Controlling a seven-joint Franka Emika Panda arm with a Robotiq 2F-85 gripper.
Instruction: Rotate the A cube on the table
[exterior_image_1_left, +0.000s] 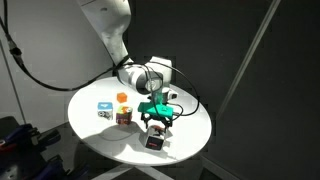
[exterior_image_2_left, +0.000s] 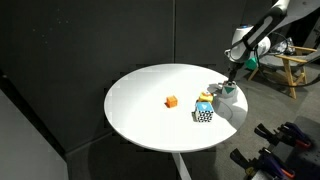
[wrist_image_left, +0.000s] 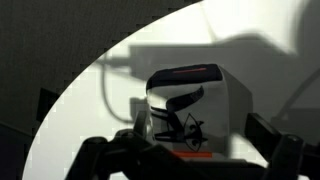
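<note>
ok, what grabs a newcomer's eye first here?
The white arm reaches down over the round white table, its gripper over the A cube near the table's edge. In the wrist view the A cube fills the middle, jaws open on either side. A small orange block stands out further in.

You're in what looks like a lab test space: a black backdrop (exterior_image_2_left: 60, 45) screens off your round white worktop (exterior_image_2_left: 140, 115), a thick cable (exterior_image_1_left: 25, 65) hangs loose, and a wooden frame (exterior_image_2_left: 297, 68) stands nearby.

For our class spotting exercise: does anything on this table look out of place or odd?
Nothing looks spilled or broken. The A cube below the hand sits near the table's rim, apart from the other cubes.
</note>
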